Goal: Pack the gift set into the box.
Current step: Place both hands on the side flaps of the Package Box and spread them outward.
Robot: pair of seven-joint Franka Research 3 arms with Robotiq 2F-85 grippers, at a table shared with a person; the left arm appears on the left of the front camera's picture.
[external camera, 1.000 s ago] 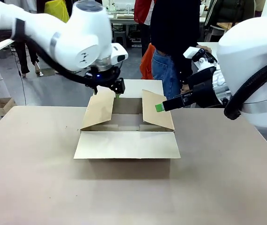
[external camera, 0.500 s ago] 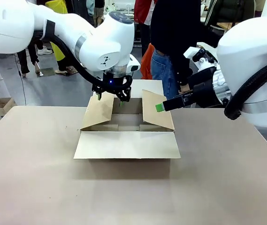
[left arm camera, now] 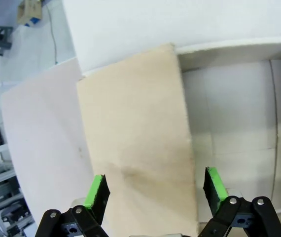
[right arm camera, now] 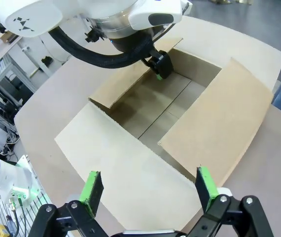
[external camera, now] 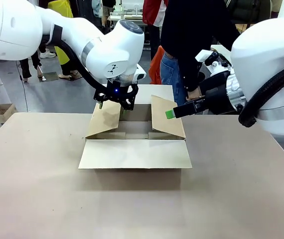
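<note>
The box (external camera: 134, 153) is a brown carton in the middle of the table. Its near flap lies flat towards me, and the left flap (external camera: 104, 118) and right flap (external camera: 168, 124) stand tilted. My left gripper (external camera: 113, 104) hangs open just above the left flap's top edge. In the left wrist view the open gripper (left arm camera: 155, 187) straddles that flap (left arm camera: 135, 143), with a pad on either side. My right gripper (external camera: 170, 114) is open beside the right flap. The right wrist view looks past the open fingers (right arm camera: 148, 190) into the bare box (right arm camera: 160, 116). The gift set is out of view.
A person in a dark top stands at the table's far side, with a hand (external camera: 194, 92) near my right arm. A tiny cardboard box (external camera: 0, 112) sits on the floor at far left. Bare tabletop (external camera: 132, 209) lies in front of the carton.
My left arm came down a little, and its gripper now sits lower over the left flap's top edge. The right arm and the carton have stayed put.
</note>
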